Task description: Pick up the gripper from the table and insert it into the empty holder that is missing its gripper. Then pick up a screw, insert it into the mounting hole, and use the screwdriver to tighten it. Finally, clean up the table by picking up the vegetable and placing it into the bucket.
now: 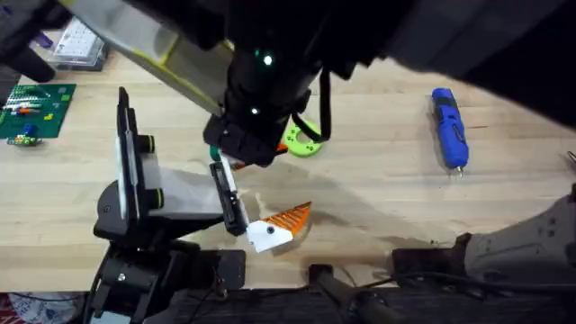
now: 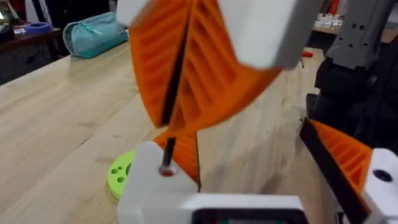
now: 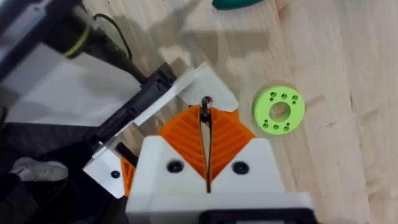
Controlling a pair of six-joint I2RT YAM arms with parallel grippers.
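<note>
Your right gripper (image 3: 205, 134) hangs over the black and pale-grey holder rig (image 1: 135, 193), its orange ribbed pads (image 3: 227, 137) pressed together on a slim dark screw (image 3: 204, 112). The small orange ribbed gripper finger on its white block (image 1: 279, 225) sits at the tip of the holder's slim black arm (image 1: 229, 202). The left gripper (image 2: 180, 106) is wide open. The blue pen-shaped screwdriver (image 1: 450, 128) lies well apart on the wooden table (image 1: 378, 180); a green perforated disc (image 3: 279, 110) rests nearby.

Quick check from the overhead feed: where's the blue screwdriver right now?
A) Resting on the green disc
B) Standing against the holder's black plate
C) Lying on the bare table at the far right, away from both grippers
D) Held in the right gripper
C: the blue screwdriver lies flat on the wooden table at the far right, well apart from the holder and the green disc.
</note>
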